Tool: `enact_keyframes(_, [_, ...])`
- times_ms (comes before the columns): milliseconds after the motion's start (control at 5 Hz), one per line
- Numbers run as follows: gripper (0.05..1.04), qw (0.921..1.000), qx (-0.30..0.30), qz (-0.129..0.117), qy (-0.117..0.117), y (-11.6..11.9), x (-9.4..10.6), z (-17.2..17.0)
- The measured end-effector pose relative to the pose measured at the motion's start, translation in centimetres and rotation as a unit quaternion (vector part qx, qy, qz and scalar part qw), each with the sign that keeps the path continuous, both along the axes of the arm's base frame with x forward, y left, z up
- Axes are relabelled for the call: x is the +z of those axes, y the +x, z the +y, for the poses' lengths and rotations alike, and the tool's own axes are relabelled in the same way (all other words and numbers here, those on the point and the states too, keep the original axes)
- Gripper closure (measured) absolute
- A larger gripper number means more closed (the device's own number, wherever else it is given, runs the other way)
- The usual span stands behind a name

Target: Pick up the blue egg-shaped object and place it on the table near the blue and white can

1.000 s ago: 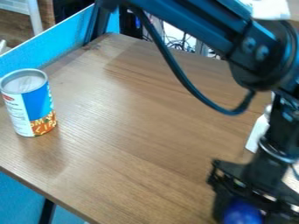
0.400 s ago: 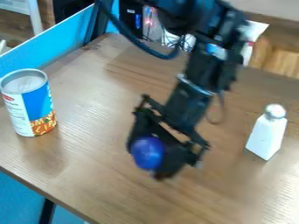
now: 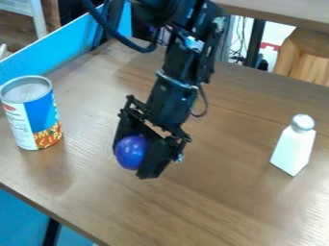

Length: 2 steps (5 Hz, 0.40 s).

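Observation:
My black gripper (image 3: 136,161) hangs over the middle-left of the table, shut on a shiny blue-purple ball (image 3: 132,152). The ball sits between the two fingers and bulges out on the near side. To the gripper's left, a can (image 3: 31,113) with a blue, white and orange label stands upright, apart from it. A white shaker bottle (image 3: 294,146) with a silver cap stands upright at the right, well away from the gripper.
The brown wooden table (image 3: 225,206) has its near-left edge running diagonally at lower left. A blue panel (image 3: 70,45) borders the far left side. Behind the table are cables and a wooden stool (image 3: 308,55).
The gripper has moved left and up the view from the lower right corner, carrying the ball. The white bottle, mostly behind the arm before, has come fully into sight. The can has stayed put.

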State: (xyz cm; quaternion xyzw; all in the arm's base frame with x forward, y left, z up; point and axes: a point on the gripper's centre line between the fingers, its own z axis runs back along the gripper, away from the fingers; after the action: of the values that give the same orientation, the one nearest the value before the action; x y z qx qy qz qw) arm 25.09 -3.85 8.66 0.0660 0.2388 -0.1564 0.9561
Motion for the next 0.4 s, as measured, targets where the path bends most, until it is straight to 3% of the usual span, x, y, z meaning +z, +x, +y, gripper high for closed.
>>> enact_keyframes(200, [0.247, 1.0000, -0.007, -0.001, -0.005, 1.3, -1.4, 1.0])
enact_keyframes(400, [0.247, 0.9999, 0.000, -0.009, 0.009, 2.3, -2.1, 1.8])
